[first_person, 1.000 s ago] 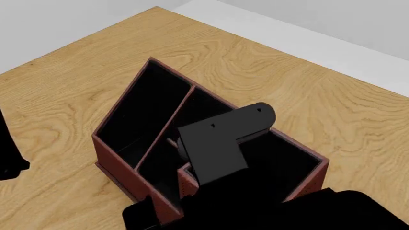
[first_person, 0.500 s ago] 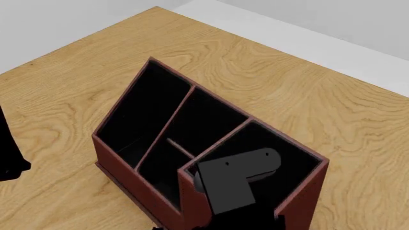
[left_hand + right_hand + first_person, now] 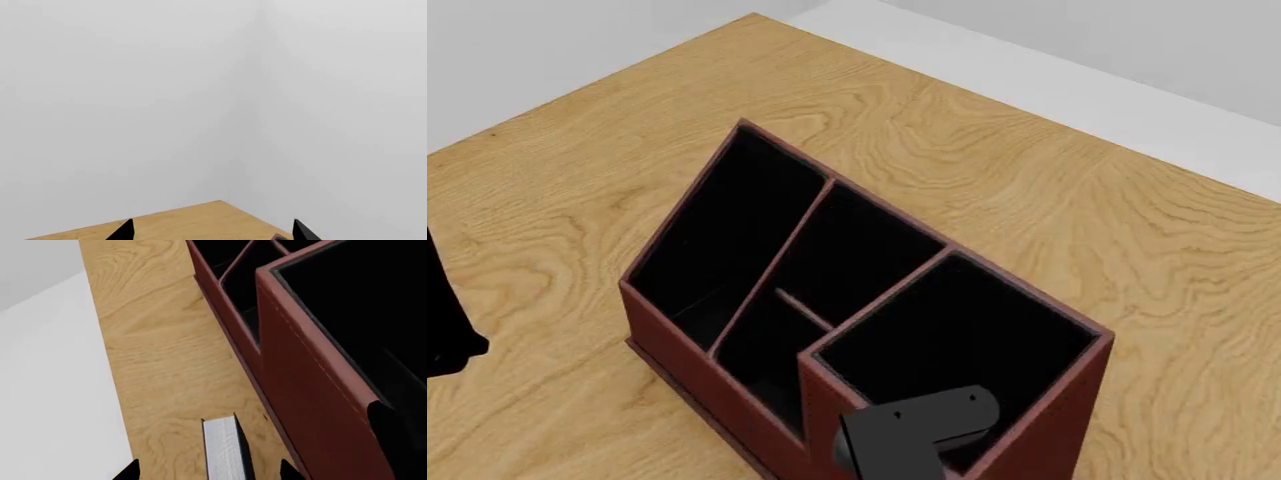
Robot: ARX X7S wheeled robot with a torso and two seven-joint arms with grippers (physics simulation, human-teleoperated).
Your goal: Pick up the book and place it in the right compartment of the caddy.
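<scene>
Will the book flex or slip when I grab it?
Probably stiff: the book shows a thick white page block in a black cover. That plain cover looks smooth, so it might slip. It seems to stand on edge beside the caddy, so a nudge could tip it.

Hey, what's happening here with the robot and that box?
The robot's right hand hangs open beside the caddy, over the table. The book shows between its fingertips but is not clamped. The right compartment shows no book, so it isn't placed yet. The left hand is open and holds nothing.
</scene>
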